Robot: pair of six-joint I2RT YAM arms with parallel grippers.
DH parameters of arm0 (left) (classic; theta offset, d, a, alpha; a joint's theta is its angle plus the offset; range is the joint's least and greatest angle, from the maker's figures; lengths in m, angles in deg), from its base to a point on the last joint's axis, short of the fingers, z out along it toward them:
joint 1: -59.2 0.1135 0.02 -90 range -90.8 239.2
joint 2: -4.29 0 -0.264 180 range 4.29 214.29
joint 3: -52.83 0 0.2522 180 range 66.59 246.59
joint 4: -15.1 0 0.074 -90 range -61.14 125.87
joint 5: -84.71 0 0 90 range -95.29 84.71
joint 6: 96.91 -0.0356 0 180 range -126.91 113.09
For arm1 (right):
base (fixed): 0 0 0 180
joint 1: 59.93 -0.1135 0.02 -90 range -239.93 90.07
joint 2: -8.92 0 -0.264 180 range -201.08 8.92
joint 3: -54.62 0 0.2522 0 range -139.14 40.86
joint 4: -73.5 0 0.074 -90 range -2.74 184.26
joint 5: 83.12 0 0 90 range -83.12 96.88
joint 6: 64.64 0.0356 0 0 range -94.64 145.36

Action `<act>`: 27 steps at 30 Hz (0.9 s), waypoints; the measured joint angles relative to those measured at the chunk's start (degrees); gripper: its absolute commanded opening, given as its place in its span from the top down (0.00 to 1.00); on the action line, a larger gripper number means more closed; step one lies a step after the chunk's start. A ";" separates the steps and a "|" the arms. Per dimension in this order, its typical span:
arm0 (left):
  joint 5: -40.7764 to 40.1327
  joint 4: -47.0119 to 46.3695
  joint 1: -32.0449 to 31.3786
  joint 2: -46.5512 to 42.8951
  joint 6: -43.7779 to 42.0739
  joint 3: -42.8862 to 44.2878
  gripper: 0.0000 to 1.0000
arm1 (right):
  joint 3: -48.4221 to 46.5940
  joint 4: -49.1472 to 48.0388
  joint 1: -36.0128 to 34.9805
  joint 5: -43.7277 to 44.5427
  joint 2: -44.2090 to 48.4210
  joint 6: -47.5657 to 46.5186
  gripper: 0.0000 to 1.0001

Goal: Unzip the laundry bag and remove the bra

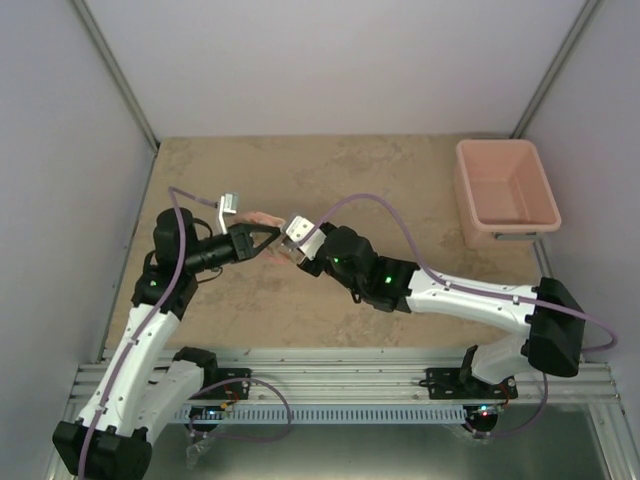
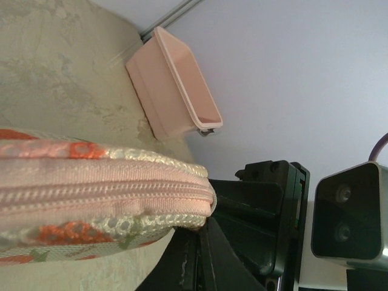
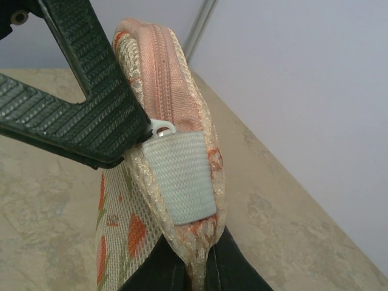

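Tension matters: right gripper [image 3: 194, 264] clamps laundry bag [image 3: 124, 236] end; left gripper [image 1: 266, 240] seemingly pinches by the zip pull [image 3: 162, 127], so draw steadily along the zip [image 3: 165, 66].

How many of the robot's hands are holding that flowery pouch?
2. The left hand grips the laundry bag from the left side; the right hand pinches its opposite end.

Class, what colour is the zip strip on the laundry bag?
Pink. The zip along the bag shows best in the left wrist view.
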State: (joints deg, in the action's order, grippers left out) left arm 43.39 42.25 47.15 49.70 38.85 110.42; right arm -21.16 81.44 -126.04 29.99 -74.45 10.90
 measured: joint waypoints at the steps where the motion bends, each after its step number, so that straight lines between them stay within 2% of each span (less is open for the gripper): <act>1: 0.15 0.50 0.00 -0.04 -0.35 -0.04 1.00 | 0.50 -0.20 0.13 -0.50 0.26 -0.31 1.00; 12: 4.87 2.91 -0.46 -0.31 -2.60 -0.22 1.00 | 9.57 -6.56 3.67 -10.64 6.62 -6.21 1.00; 23: 3.74 4.79 0.96 -1.16 -4.00 -0.96 1.00 | 16.70 -9.01 8.31 -10.95 9.09 -15.23 1.00; 25: 3.56 5.35 0.98 -1.18 -5.11 -0.96 1.00 | 17.81 -9.18 10.29 -13.99 10.49 -15.41 1.00; 27: 3.26 5.81 0.98 -1.20 -6.67 -0.96 1.00 | 19.10 -9.03 12.39 -17.73 12.41 -15.13 0.96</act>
State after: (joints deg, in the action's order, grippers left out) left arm 46.65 48.07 48.13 48.50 32.18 109.46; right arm -2.05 72.41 -113.65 12.26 -62.04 -4.22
